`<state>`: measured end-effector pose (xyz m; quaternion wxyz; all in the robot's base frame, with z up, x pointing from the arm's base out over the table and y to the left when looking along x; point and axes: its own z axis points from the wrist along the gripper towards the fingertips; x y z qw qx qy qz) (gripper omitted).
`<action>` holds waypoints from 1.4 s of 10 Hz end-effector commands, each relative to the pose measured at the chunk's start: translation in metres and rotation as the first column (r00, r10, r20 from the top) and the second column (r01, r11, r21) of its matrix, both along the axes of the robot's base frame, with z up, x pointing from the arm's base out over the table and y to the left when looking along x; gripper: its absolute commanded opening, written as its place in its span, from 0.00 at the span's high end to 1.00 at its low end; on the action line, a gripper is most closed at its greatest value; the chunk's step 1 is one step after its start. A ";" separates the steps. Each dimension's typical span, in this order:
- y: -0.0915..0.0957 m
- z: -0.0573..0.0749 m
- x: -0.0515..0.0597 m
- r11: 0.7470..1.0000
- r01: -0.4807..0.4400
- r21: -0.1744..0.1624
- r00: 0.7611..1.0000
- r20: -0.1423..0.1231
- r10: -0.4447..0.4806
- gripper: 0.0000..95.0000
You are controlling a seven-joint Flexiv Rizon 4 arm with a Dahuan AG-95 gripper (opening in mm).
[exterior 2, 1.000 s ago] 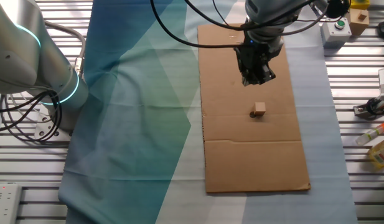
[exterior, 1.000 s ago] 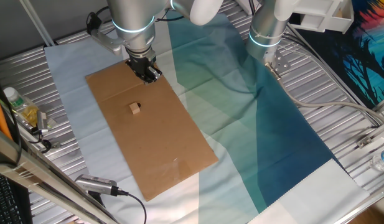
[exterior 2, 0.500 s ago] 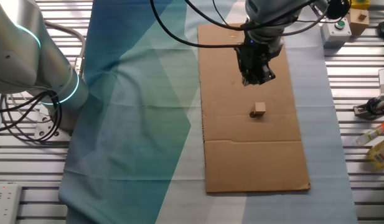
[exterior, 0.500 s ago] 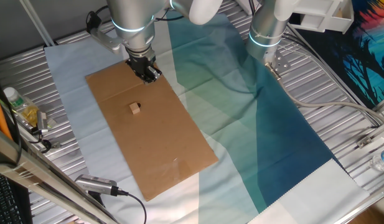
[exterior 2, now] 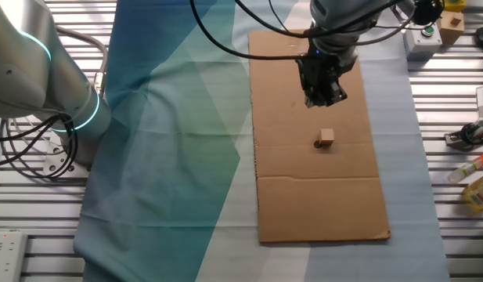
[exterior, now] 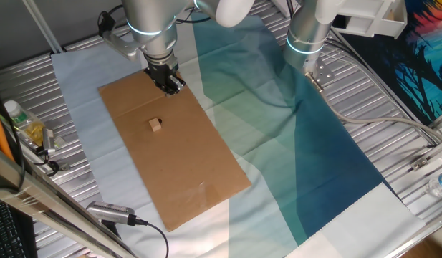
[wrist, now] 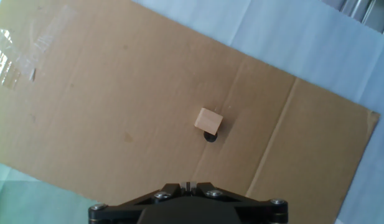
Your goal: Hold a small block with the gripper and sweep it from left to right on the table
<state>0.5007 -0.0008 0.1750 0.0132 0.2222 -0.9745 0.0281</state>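
The small tan block (exterior: 156, 125) lies free on the brown cardboard (exterior: 192, 165), also in the other fixed view (exterior 2: 326, 139) and in the hand view (wrist: 208, 120). My black gripper (exterior: 172, 86) hangs above the cardboard, apart from the block, toward the cardboard's far end; it shows in the other fixed view (exterior 2: 323, 97) too. In the hand view the gripper (wrist: 187, 186) sits at the bottom edge with its jaws pressed together and nothing between them. The block lies ahead of the fingertips, untouched.
The idle silver arm (exterior: 306, 36) stands beside the teal cloth (exterior: 306, 143). Bottles and tools (exterior: 27, 129) lie at one table edge; more tools (exterior 2: 472, 157) and a button box (exterior 2: 425, 35) lie beside the cardboard. A cable and probe (exterior: 113, 213) lie near the front.
The gripper has stayed where it was. The block has not moved.
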 end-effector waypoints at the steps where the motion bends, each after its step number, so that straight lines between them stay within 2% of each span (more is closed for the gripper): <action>1: 0.000 0.000 0.000 1.000 0.012 0.008 1.000 0.007 -0.012 1.00; 5: 0.000 0.002 0.000 0.999 0.030 0.022 0.999 0.020 -0.031 1.00; 11: 0.000 0.003 0.000 0.999 0.045 0.020 0.999 0.009 -0.045 1.00; 14: 0.000 0.003 0.000 0.999 0.041 0.025 0.999 0.013 -0.041 1.00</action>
